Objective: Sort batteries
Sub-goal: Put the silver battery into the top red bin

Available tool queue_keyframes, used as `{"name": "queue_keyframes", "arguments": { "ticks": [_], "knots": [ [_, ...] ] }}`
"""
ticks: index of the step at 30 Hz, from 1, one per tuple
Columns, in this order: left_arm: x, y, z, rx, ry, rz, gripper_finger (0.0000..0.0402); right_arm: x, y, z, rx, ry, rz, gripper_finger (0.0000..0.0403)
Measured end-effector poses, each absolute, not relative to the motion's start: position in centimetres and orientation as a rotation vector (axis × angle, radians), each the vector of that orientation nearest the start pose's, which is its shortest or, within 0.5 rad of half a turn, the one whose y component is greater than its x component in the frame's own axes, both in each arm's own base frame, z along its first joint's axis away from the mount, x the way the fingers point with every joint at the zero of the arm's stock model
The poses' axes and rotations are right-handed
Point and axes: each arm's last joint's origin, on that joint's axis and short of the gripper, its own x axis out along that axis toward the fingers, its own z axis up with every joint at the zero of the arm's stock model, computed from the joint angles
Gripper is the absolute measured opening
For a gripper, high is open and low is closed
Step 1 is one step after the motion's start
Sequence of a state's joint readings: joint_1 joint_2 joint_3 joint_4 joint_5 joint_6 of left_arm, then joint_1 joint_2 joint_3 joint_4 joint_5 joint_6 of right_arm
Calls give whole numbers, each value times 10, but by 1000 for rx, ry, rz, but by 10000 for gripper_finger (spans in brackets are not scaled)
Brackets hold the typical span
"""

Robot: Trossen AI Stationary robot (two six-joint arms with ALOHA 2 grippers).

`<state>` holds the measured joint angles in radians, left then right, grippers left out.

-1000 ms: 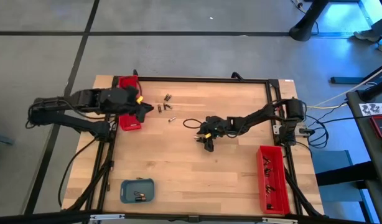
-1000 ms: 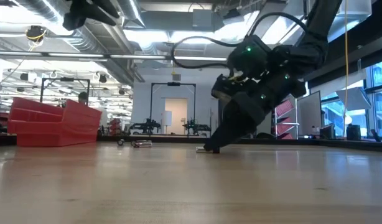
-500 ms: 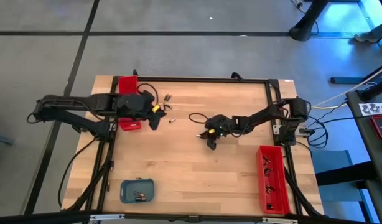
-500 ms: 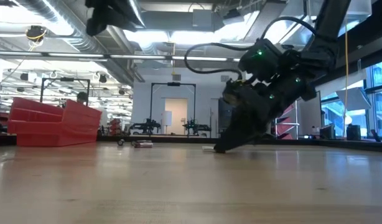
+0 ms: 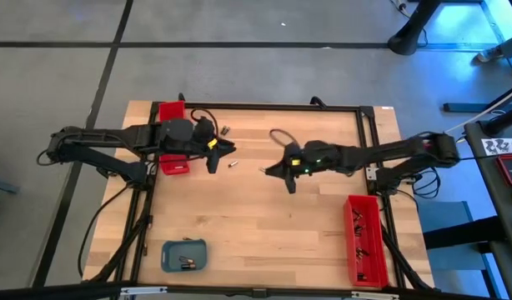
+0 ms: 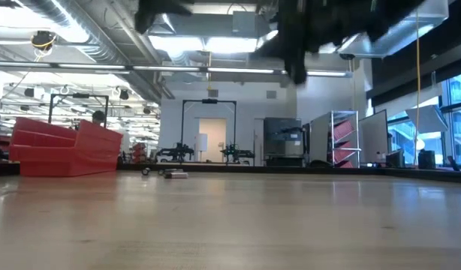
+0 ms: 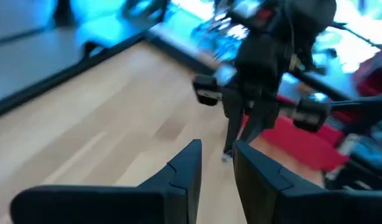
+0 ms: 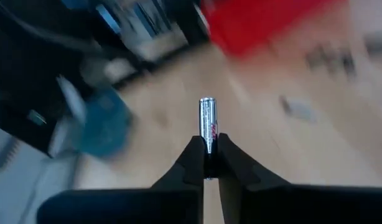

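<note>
Right wrist view, right claw (image 8: pixel 207 163) pinching slim silvery battery (image 8: pixel 207 124), upright, red-marked.

The table (image 5: pixel 264 217) is pale, streaked wood inside a black frame. Near its back left corner sits a bright red tray (image 5: pixel 173 162); a second red tray (image 5: pixel 366 242) lies along its right edge, and a blue-grey tray (image 5: pixel 184 255) rests near its front left corner. Both arms are black, each with a yellow mark near the wrist. The right gripper (image 8: pixel 206 163) is black and pinches a silvery battery (image 8: pixel 207 124) with a reddish label. Loose batteries (image 5: pixel 225 131) beside the back tray look dark and silvery.
</note>
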<state>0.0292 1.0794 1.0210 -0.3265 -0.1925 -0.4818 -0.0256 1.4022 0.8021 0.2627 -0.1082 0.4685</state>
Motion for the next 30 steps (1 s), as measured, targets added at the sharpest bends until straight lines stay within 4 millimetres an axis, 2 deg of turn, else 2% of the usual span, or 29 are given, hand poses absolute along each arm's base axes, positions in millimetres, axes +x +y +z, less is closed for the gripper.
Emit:
{"name": "queue_keyframes", "arguments": {
  "ticks": [2,4,8,13,16,22,30],
  "knots": [
    [239,11,349,-398,277,262,90,301,-2,266,472,292,6,19],
    [246,11,353,-341,226,223,106,302,2,281,446,264,11,16],
    [263,7,357,-261,113,140,153,306,10,312,409,163,19,15],
    [283,0,357,-256,12,47,214,312,10,331,383,112,4,19],
    [287,-3,359,-303,-36,-1,231,312,10,344,380,55,7,14],
    [286,-11,368,-273,-122,-53,213,312,11,361,357,7,18,17],
    [286,-8,368,-290,-122,15,173,312,10,373,332,-30,23,17]
  ]
}}
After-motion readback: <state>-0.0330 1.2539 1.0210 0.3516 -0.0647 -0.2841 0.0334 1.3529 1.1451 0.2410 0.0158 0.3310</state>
